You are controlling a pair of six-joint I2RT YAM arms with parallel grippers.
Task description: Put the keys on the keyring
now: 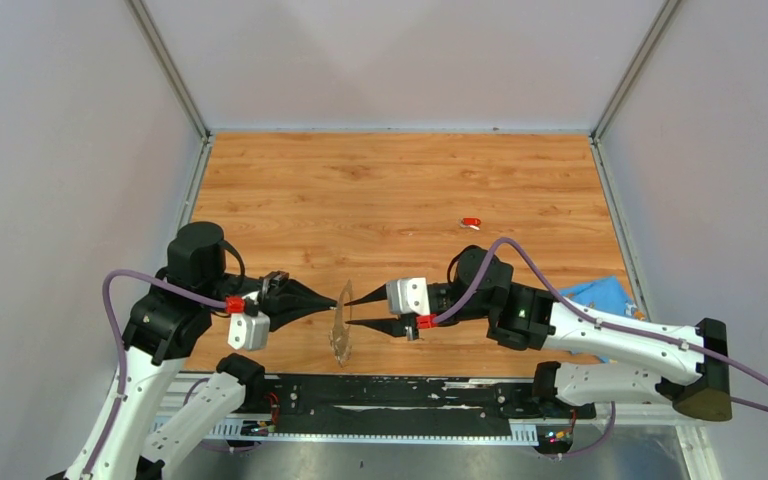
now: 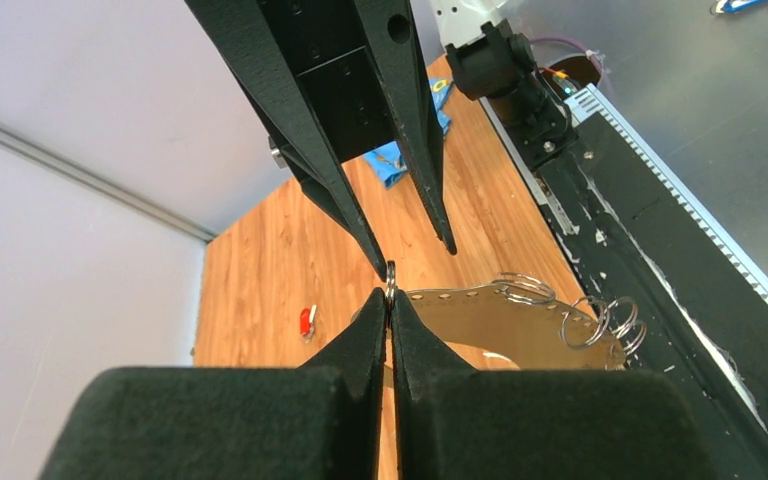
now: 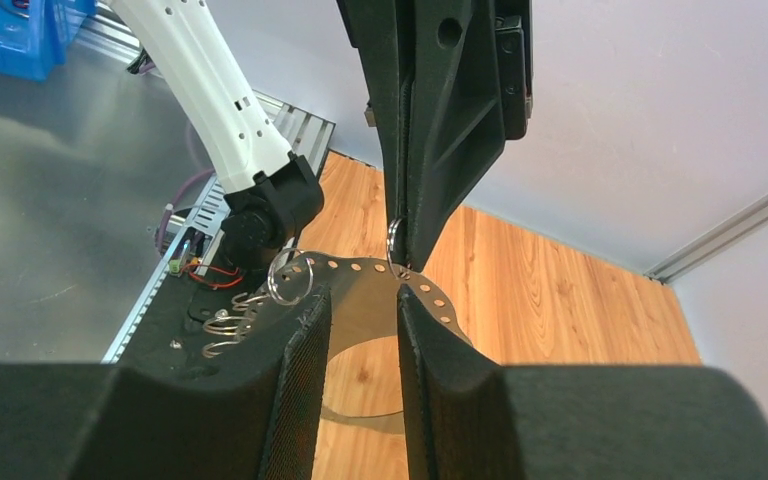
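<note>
1. Left hand (image 2: 389, 298) was clamped shut on the keyring (image 2: 495, 325), pinching a small split ring (image 2: 390, 272) at its top rim. The keyring hung edge-on between the two arms, near the front edge of the bench (image 1: 360, 190).
2. Right hand (image 3: 362, 295) was part open and empty, its fingers just beside that rim.
3. Red key (image 1: 471, 222) lay flat on the bench, well behind the right arm. Blue key: not found in any view.
4. Step in hand, my reading: take the keyring with the right hand. I would hold the left grip firm and the keyring steady, then close the right hand on its rim and let go with the left.
5. Materials: the keyring was a thin flat metal band punched with holes along the rim, with more wire loops (image 2: 600, 322) hanging off it. The bench was smooth wood-grain laminate, so a tiny key may skid under a pinch.
</note>
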